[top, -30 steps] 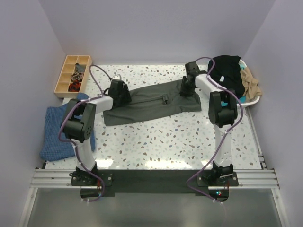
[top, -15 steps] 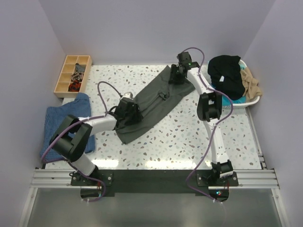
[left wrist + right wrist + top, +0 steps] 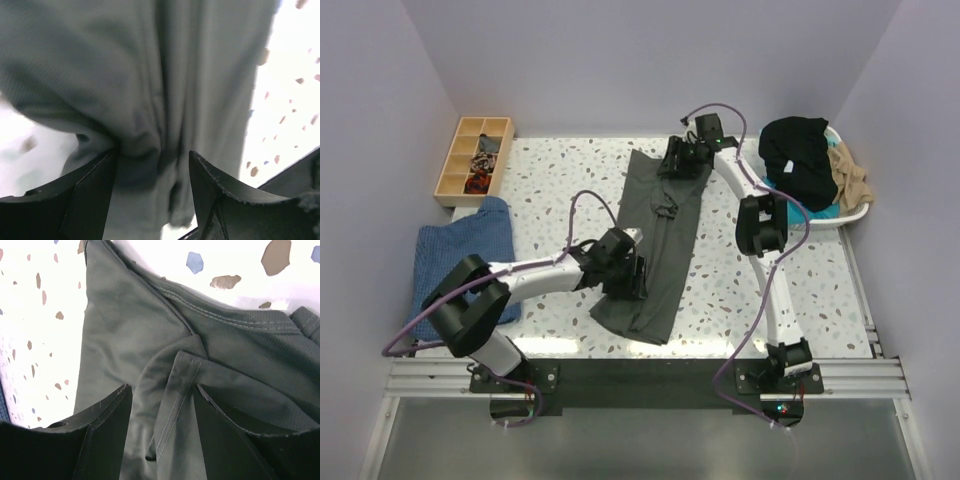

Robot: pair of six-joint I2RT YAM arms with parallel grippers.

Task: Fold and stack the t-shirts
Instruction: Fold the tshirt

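Note:
The charcoal-grey t-shirt [image 3: 658, 240] lies as a long folded strip running from the far middle of the table to the near middle. My left gripper [image 3: 626, 276] is partly open around its near part, and grey cloth bunches between the fingers in the left wrist view [image 3: 153, 160]. My right gripper [image 3: 680, 160] is partly open at its far end, with a stitched hem fold between the fingers [image 3: 162, 395]. A blue-teal shirt [image 3: 460, 265] lies flat at the left edge. A black shirt [image 3: 800, 150] and a tan shirt [image 3: 850, 178] are heaped at the far right.
A wooden compartment tray [image 3: 472, 158] with small items stands at the far left corner. A white basket [image 3: 855, 212] under the black and tan shirts stands at the far right. Purple walls close in the table on three sides.
The grey shirt swung from lying crosswise to lying lengthwise. My left gripper pulled its end toward the near middle; my right gripper carried the other end left along the far edge.

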